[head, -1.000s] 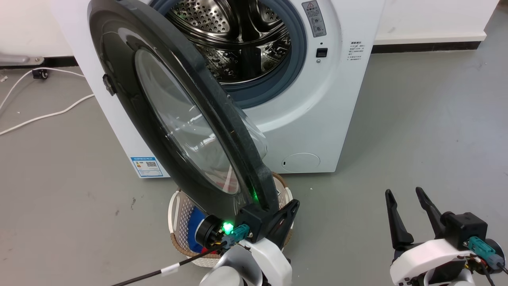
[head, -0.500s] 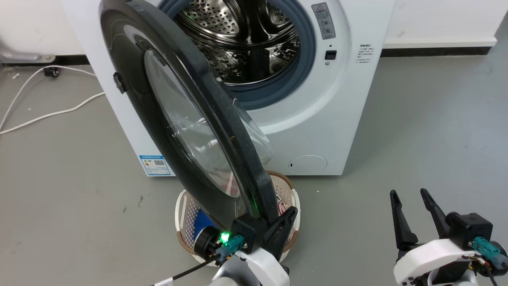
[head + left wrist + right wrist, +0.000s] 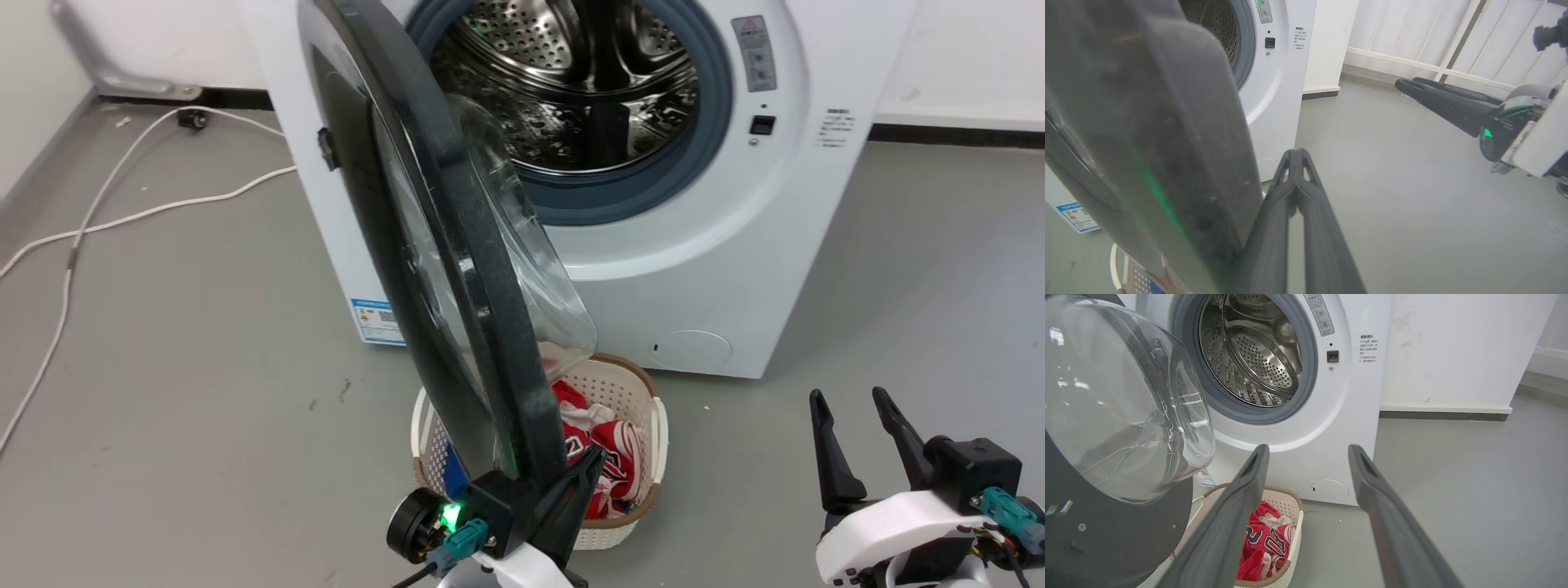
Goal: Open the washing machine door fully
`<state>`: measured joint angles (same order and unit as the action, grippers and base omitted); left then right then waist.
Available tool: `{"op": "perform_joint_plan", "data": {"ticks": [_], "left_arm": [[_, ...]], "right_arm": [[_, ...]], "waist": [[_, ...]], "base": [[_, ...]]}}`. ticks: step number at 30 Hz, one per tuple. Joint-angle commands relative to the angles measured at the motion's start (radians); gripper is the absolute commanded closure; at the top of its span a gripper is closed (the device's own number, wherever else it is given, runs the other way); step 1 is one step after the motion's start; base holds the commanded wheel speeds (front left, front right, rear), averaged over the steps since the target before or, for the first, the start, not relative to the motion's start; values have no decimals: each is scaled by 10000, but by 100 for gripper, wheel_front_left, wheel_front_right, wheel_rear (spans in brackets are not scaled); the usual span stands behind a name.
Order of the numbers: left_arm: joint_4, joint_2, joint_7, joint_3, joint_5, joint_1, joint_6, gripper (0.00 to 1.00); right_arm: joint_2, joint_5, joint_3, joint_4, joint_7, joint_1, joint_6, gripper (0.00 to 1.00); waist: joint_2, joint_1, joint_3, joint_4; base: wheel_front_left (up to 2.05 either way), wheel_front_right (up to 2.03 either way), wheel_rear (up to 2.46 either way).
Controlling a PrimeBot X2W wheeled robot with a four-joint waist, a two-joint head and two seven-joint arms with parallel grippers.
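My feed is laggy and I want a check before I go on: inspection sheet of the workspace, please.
Surface: grey floor, a few dark specks.
Job's things: door swung out, roughly edge-on to the head view, not back beside the machine; drum opening exposed.
Clutter: basket of red and white clothes on the floor under the door's lower edge.
End effectors: left end effector shut, touching the door's rim on its bowl side; right end effector open, holding nothing, apart from the door.
Cables: white cable on the floor left of the machine.
Surroundings: white wall with dark skirting behind.
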<state>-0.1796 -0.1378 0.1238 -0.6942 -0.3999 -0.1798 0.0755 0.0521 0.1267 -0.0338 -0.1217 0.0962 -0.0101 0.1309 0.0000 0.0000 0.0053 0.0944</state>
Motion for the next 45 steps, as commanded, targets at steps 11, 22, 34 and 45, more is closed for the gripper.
{"op": "perform_joint_plan", "data": {"ticks": [11,22,34,45], "left_arm": [[983,-482,-126,241,-71,515,497,100],[1499,-1057,79,1517,-634,944,1264,100],[1212,-2578,510,4039,-1768,667,1479,100],[89,-3877,814,5571,-2296,-142,1227,100]], "right_arm": [[-33,-50,-175,115,27,87,-2,0],[-33,-149,-167,339,146,-38,-2,0],[-32,-228,-119,578,6,-228,-2,0],[-32,-482,-137,768,-190,-577,-2,0]], "waist": [[0,0,-113,1526],[0,0,-17,2467],[0,0,394,2381],[0,0,1165,1908]], "base": [[0,0,0],[0,0,0],[0,0,0],[0,0,0]]}}
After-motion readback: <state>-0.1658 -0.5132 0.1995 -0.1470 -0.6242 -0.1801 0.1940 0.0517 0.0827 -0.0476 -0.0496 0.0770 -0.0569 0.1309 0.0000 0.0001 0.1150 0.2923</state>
